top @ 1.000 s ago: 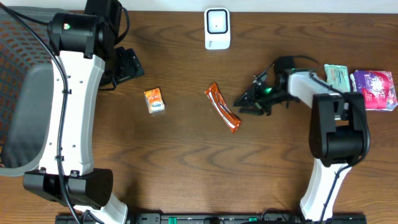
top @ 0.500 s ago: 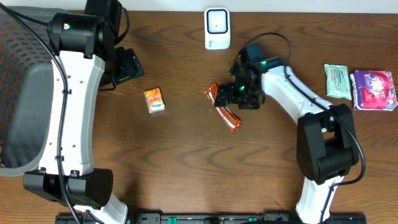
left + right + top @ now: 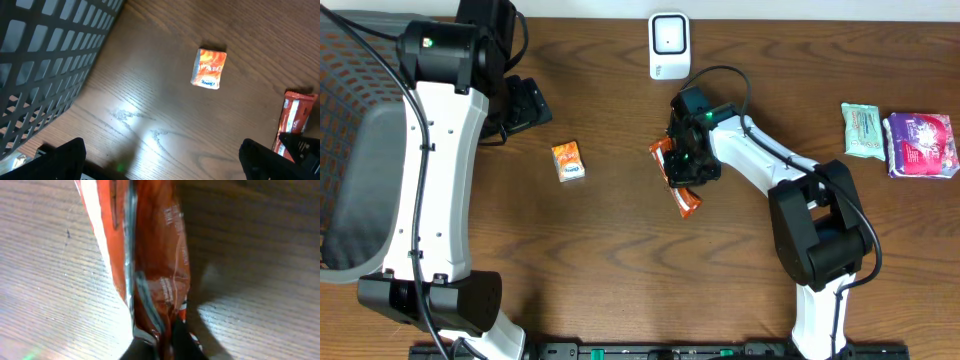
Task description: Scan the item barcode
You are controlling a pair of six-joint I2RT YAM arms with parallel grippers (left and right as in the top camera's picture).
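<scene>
Shows a dark wooden tabletop (image 3: 620, 290) from above. Near its middle: right end effector (image 3: 685, 165) clenched on a long orange snack wrapper (image 3: 688, 200), pinching it partway along, both wrapper ends showing past the fingers. At the far edge, just beyond the wrapper: a white scanner (image 3: 669, 45). Towards the left edge: left end effector (image 3: 525, 105), released and spread wide, holding nothing, with a small orange packet (image 3: 568, 161) flat nearby. By the right edge: a green packet (image 3: 863, 130) just beside a purple packet (image 3: 920, 143).
</scene>
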